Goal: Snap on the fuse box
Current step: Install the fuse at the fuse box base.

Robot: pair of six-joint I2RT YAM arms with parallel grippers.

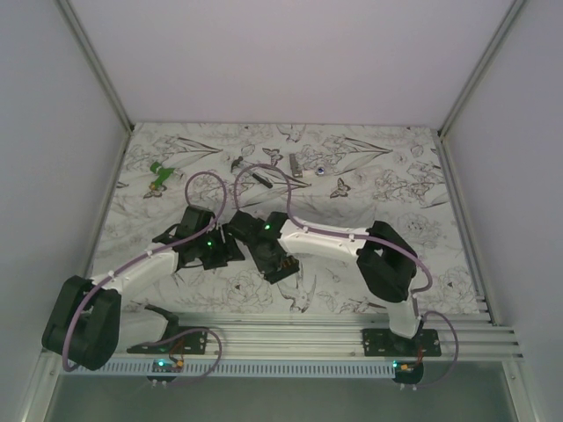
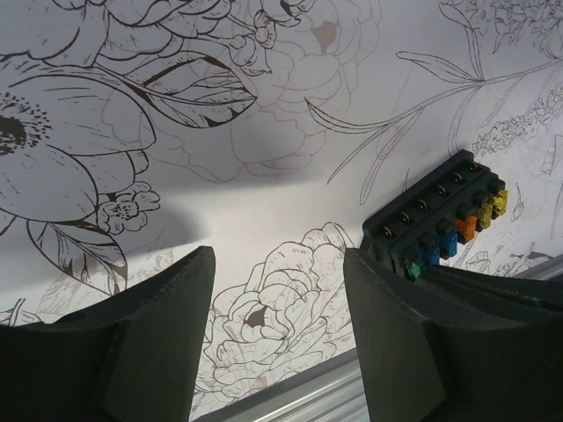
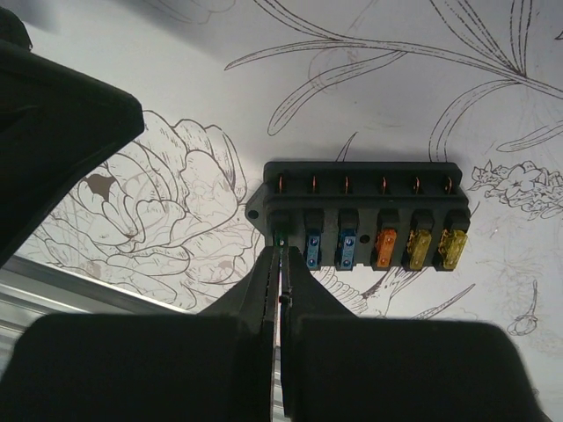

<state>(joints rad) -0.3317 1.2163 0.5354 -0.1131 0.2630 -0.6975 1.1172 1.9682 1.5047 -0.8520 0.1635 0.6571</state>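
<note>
Fuse box [image 3: 365, 171]: black, flat on the flower table [image 3: 176, 88], near its middle, at the right gripper's fingertips.
Fuses [image 3: 385, 249]: green, two blue, orange and two yellow, in one row.
Right gripper [image 3: 280, 253]: fingers almost pressed together, tips at the green fuse [image 2: 412, 268] in the end slot. I cannot tell if they pinch it.
Left gripper [image 2: 280, 255]: part open, holds nothing, just beside the box.

The left arm [image 1: 141, 268] reaches from the near left toward the middle, and the left gripper [image 2: 280, 264] has its fingers part open. The right arm [image 1: 325, 239] stretches leftward from the near right, and the right gripper [image 3: 280, 255] has its fingers pressed together.
</note>
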